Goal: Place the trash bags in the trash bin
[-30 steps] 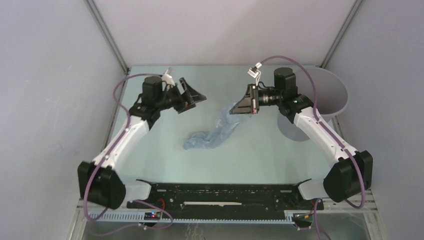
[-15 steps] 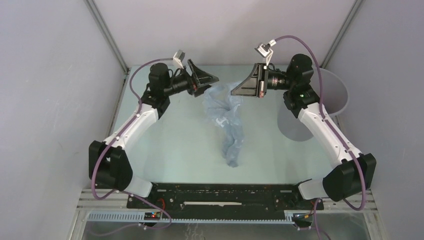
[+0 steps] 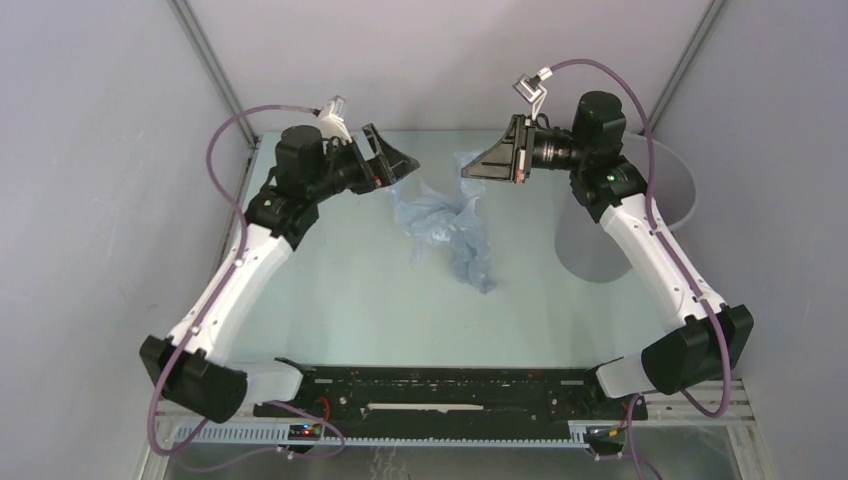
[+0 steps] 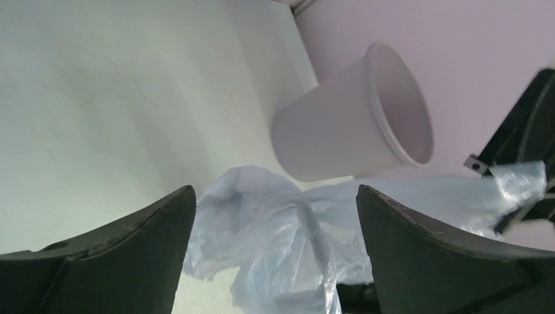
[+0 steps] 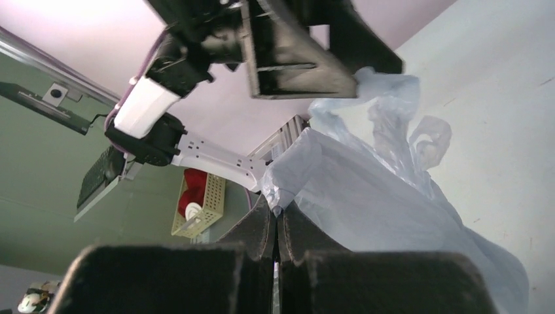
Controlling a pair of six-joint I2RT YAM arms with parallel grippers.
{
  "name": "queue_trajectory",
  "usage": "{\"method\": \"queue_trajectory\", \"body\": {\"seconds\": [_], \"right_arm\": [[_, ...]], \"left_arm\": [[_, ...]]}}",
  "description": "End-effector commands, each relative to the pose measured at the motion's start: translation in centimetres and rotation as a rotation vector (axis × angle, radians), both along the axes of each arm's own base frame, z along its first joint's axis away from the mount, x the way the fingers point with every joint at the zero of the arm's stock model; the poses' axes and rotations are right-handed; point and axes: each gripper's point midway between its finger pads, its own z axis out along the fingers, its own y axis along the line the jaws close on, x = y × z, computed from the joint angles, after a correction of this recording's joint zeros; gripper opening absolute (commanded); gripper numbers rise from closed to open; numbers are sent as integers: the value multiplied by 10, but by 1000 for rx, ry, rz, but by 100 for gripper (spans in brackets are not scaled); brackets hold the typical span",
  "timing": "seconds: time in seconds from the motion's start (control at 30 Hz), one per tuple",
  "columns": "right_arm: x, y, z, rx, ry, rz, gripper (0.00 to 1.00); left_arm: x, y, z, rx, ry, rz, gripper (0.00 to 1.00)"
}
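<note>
The pale-blue trash bag point(image 3: 446, 222) hangs bunched from my right gripper point(image 3: 468, 170), its tail trailing down to the table. In the right wrist view my right gripper point(image 5: 276, 210) is shut on a pinch of the bag point(image 5: 379, 209). My left gripper point(image 3: 397, 166) is open just left of the bag's top. In the left wrist view its jaws point(image 4: 273, 191) stand wide apart with the bag point(image 4: 275, 242) in front of them and not gripped. The grey trash bin point(image 3: 640, 205) stands at the table's right edge, right of my right gripper, and shows empty in the left wrist view point(image 4: 340, 131).
Grey enclosure walls close the left, back and right sides. A black rail point(image 3: 440, 390) runs along the near edge by the arm bases. In the right wrist view a yellow perforated basket point(image 5: 199, 206) sits beyond the table.
My right gripper has lifted the bag off the table and up toward the back. The bag's tail has swung right and risen. My left gripper rose toward the bag's top, then drew back slightly.
</note>
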Motion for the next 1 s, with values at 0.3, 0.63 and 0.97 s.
{"method": "queue_trajectory", "body": {"seconds": [0.3,0.63,0.97], "right_arm": [[-10,6,-11,-54,-12,10,0],[-10,3,-17,-94,-20,-37,0],[7,-7,-23,-153,-24,-200,0]], "left_arm": [[-27,25,-12,435,-59,32,88],[-43,53,-15,608,24,138,63],[-39,102,16,527,14,424,4]]}}
